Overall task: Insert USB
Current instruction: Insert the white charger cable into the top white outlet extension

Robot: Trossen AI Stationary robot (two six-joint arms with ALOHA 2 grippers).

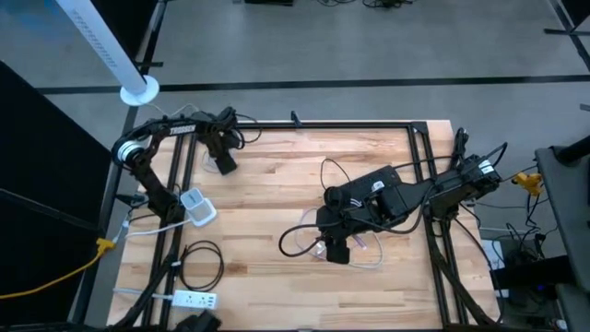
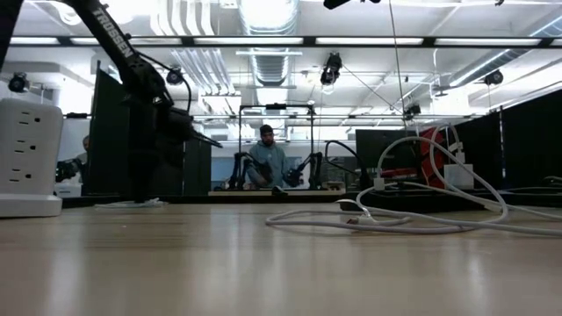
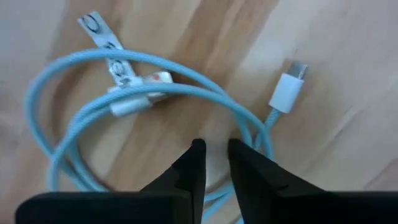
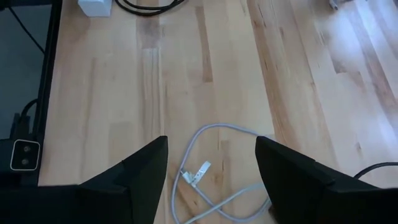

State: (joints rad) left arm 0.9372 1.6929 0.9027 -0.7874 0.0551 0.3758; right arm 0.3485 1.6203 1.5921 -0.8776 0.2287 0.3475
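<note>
A light-blue cable point(image 3: 93, 81) lies coiled on the table at its far left. Its white USB plug point(image 3: 287, 93) rests flat beside the coil, and a tagged second plug point(image 3: 134, 93) lies across the loops. My left gripper point(image 3: 217, 158) points straight down just above the coil point(image 1: 218, 166), its fingers a narrow gap apart with nothing between them. A white cable point(image 4: 208, 165) lies in loose loops at the table's middle right point(image 1: 355, 251). My right gripper point(image 4: 210, 143) hangs partly open well above it, slanting down.
A white power cube point(image 1: 196, 207) stands at the left. A black cable loop point(image 1: 203, 263) and a white power strip point(image 1: 194, 300) lie near the front left corner. Bare wood point(image 1: 277, 184) lies between the two arms. A person point(image 2: 268, 162) sits in the room beyond.
</note>
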